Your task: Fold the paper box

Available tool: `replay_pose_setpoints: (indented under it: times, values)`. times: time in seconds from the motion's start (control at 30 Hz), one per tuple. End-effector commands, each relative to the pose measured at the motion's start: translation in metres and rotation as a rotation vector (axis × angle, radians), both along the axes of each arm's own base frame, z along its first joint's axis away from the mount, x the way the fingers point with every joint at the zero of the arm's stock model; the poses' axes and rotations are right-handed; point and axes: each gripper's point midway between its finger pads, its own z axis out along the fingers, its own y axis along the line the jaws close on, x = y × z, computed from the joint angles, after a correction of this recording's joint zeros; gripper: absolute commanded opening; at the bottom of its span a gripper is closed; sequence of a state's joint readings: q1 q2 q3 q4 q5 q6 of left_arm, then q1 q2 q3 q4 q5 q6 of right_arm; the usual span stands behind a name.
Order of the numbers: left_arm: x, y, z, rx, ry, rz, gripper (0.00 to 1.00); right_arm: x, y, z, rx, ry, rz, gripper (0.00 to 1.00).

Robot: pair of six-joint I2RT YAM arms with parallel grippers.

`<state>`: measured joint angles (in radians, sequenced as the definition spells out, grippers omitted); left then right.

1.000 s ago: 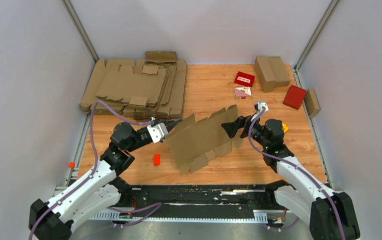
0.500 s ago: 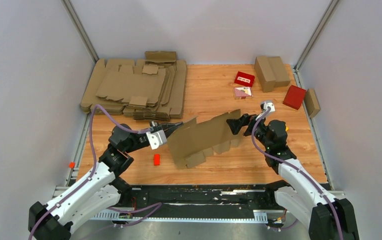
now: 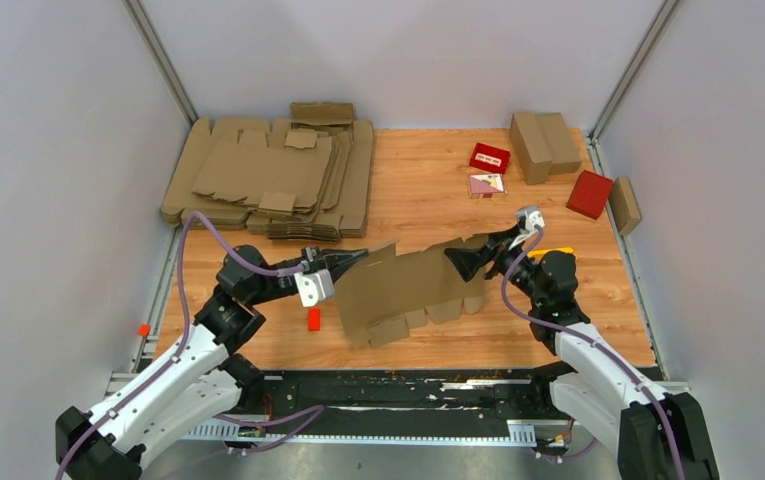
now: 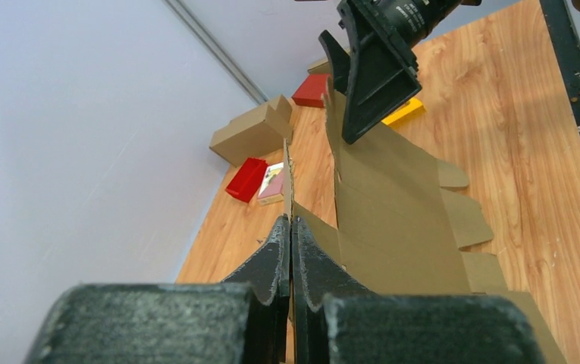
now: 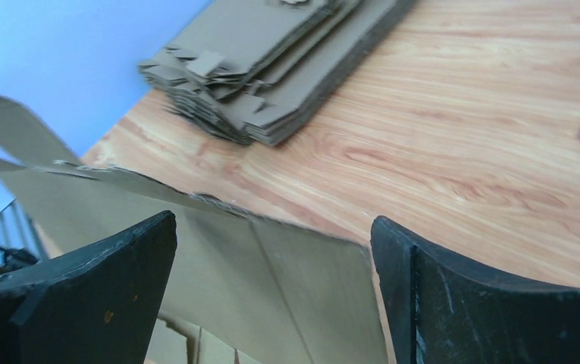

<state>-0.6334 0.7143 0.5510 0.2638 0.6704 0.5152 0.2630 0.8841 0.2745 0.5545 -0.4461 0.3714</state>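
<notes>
The paper box (image 3: 408, 285) is a flat brown cardboard blank with flaps along its near edge, standing tilted over the middle of the table. My left gripper (image 3: 350, 258) is shut on its left edge; in the left wrist view the fingers (image 4: 290, 224) pinch the thin card edge-on, and the panel (image 4: 393, 220) stretches away to the right. My right gripper (image 3: 463, 262) is open at the blank's upper right corner. The right wrist view shows the card (image 5: 271, 296) lying between the wide-spread fingers of my right gripper (image 5: 271, 227), unclamped.
A stack of flat cardboard blanks (image 3: 268, 175) lies at the back left. Folded brown boxes (image 3: 543, 145) stand at the back right, with another (image 3: 624, 205) by the right wall. Small red boxes (image 3: 489, 157) (image 3: 590, 193) sit nearby. A tiny red piece (image 3: 313, 318) lies near the left gripper.
The blank has tipped lower toward the table. The right gripper, still open, barely moved overall. The left gripper kept its grip and shifted slightly sideways.
</notes>
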Motion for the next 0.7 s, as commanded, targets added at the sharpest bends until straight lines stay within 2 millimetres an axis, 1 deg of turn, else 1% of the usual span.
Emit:
replay_pose_setpoints:
  times: [0.0, 0.07, 0.17, 0.27, 0.43, 0.53, 0.6, 0.67]
  values:
    - [0.005, 0.007, 0.020, -0.042, -0.067, 0.055, 0.00, -0.018, 0.021, 0.031, 0.051, -0.118, 0.176, 0.97]
    - [0.011, 0.011, 0.019, -0.047, -0.058, 0.098, 0.00, -0.019, 0.022, 0.033, 0.050, -0.114, 0.183, 0.91]
    - [0.018, 0.017, 0.019, -0.058, -0.052, 0.152, 0.00, -0.021, 0.021, 0.032, 0.042, -0.106, 0.178, 0.75]
    - [0.020, 0.018, 0.019, -0.067, -0.052, 0.166, 0.00, -0.027, 0.022, 0.028, 0.034, -0.093, 0.194, 0.67]
    - [0.021, 0.018, 0.020, -0.076, -0.042, 0.170, 0.00, -0.034, 0.027, 0.017, -0.011, -0.073, 0.204, 0.47]
    - [0.023, 0.018, 0.018, -0.079, -0.031, 0.182, 0.00, -0.033, 0.029, 0.015, -0.042, -0.073, 0.187, 0.35]
    - [0.028, 0.021, 0.016, -0.092, -0.011, 0.210, 0.00, -0.031, 0.029, 0.014, -0.058, -0.070, 0.174, 0.26]
    - [0.033, 0.023, 0.013, -0.108, 0.018, 0.241, 0.04, -0.029, 0.028, 0.013, -0.068, -0.066, 0.155, 0.17]
